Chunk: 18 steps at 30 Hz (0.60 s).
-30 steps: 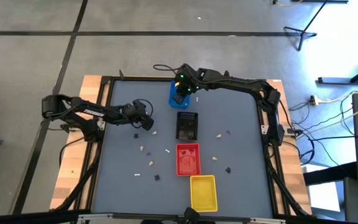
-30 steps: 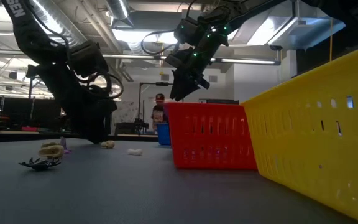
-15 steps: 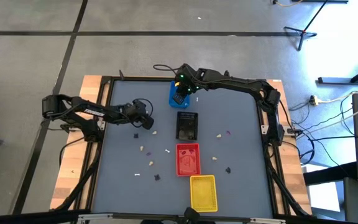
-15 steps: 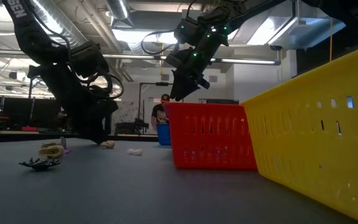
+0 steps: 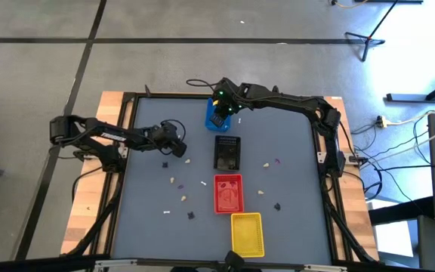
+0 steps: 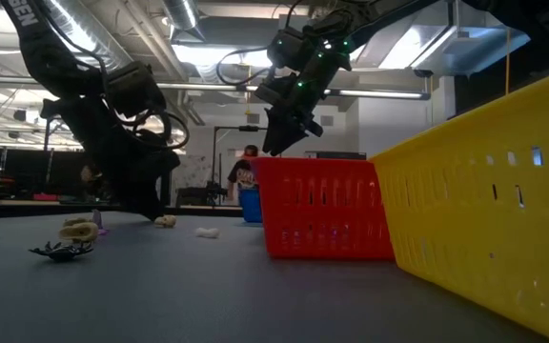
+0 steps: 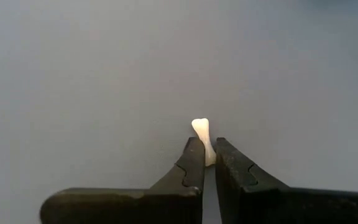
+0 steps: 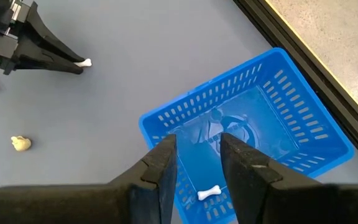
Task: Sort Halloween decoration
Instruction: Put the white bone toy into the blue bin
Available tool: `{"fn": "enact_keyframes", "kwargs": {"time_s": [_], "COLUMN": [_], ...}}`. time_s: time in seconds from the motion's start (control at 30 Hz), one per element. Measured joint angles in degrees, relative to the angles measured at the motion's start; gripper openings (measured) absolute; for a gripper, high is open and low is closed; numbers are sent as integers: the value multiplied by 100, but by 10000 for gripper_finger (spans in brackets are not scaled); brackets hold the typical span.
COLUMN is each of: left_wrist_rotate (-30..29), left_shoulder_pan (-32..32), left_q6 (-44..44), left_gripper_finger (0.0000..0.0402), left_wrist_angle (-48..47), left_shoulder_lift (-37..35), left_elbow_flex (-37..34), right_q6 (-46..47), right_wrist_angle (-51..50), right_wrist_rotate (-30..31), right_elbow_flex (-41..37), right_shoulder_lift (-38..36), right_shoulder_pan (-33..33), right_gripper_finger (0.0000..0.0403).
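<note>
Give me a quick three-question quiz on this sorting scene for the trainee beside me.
1. True or false: the left gripper is shut on a small white bone down at the table.
2. Which basket does the right gripper hover over? A) red B) yellow C) blue D) black
3. Fill in: one white ____ lies inside the blue basket.

Key
1. True. The wrist view shows the bone pinched between the fingers.
2. C. Its fingers stand apart above the blue basket, empty.
3. Bone, on the basket floor.
</note>
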Motion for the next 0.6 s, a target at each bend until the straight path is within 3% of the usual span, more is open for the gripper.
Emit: {"fn": "enact_keyframes", "kwargs": {"time_s": [0.6], "left_wrist_rotate": [38], "left_shoulder_pan": [18], "left_q6": [-38], "left_gripper_finger": [4], "left_wrist_angle": [37], "left_shoulder_lift": [-34], "left_elbow_flex": [0], "right_q6": [-335], "right_wrist_angle": [-392], "right_wrist_rotate": [-36], "right_elbow_flex": [5], "right_shoulder_lift": [-90], "right_shoulder_pan": [-120], "right_gripper_finger": [122]}}
